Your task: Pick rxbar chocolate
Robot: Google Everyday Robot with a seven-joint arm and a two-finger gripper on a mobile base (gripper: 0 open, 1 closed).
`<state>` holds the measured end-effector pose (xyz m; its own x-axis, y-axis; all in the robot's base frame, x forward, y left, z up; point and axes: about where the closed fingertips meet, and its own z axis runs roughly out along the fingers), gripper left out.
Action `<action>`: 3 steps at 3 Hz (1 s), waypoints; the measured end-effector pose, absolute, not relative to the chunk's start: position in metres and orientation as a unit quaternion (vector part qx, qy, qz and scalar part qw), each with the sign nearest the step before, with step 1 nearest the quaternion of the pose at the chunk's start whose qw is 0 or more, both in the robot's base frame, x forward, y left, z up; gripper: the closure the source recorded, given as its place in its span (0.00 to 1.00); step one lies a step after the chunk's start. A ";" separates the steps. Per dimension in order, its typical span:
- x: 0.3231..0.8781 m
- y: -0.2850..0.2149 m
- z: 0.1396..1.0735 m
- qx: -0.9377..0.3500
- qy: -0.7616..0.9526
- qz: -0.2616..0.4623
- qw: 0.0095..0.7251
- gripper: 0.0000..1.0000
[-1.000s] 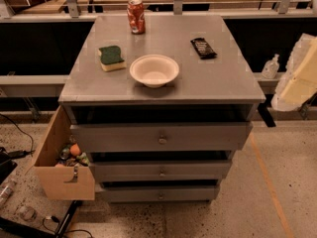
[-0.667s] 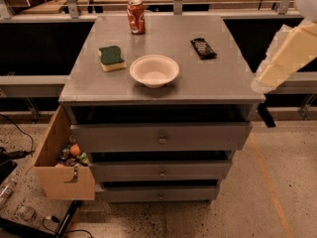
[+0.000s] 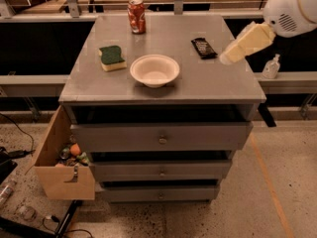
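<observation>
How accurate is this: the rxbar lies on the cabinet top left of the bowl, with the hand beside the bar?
Wrong on one point: the camera view shows the rxbar right of the bowl, not left. It does lie on the cabinet top, with the hand beside it, on its right.

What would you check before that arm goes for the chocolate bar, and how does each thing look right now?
1. Bar in view, lying flat on the cabinet top: ok.
2. Nothing on top of the bar or touching it: ok.
3. Bowl, can and sponge well to the left of the bar: ok.
4. Tool over the bar: not ok; it hangs just to the right of it.
5. Space between tool and bar free of other things: ok.
</observation>
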<state>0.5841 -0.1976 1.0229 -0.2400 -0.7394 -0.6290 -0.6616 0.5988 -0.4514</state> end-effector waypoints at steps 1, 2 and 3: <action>0.649 -0.210 1.005 -0.374 0.792 -0.025 0.482 0.00; 0.702 -0.225 0.998 -0.309 0.793 -0.028 0.524 0.00; 0.702 -0.225 0.998 -0.309 0.793 -0.028 0.524 0.00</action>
